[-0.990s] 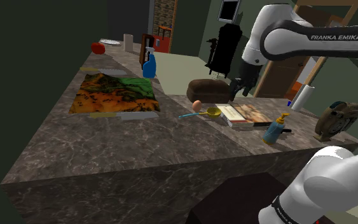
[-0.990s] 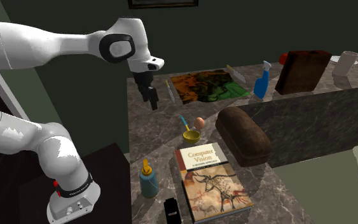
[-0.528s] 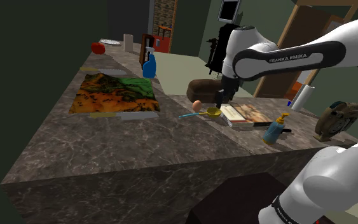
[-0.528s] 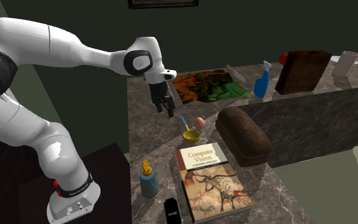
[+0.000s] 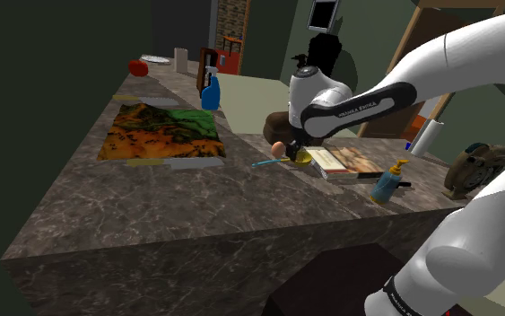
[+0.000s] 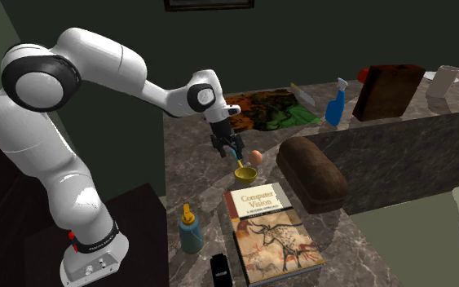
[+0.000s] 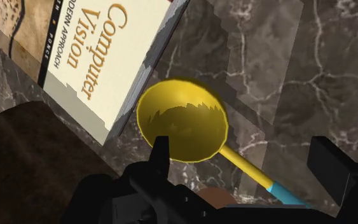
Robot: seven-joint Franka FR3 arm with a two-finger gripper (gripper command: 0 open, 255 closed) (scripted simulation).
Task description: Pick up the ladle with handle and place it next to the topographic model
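The ladle has a yellow bowl (image 7: 182,121) and a yellow handle ending in blue (image 7: 279,189). It lies on the dark marble counter between a book and an egg, as the shoulder view (image 5: 300,160) and the second exterior view (image 6: 244,172) show. My black gripper (image 7: 244,165) hangs open just above it, one finger (image 7: 160,153) on each side of the handle and neither touching it. The gripper (image 5: 293,153) stands by the egg (image 5: 278,148). The topographic model (image 5: 161,133), a green and orange relief map (image 6: 264,110), lies further along the counter.
The "Computer Vision" book (image 6: 268,232) lies beside the ladle's bowl. A dark brown loaf (image 6: 313,173) sits close by. A blue spray bottle (image 5: 210,90) stands beyond the model. A soap bottle (image 5: 387,182) stands near the counter's edge by the stand.
The arm has swung over and down, carrying the gripper from high beside the counter to just above the ladle. The fingers stayed open. The ladle has not moved.
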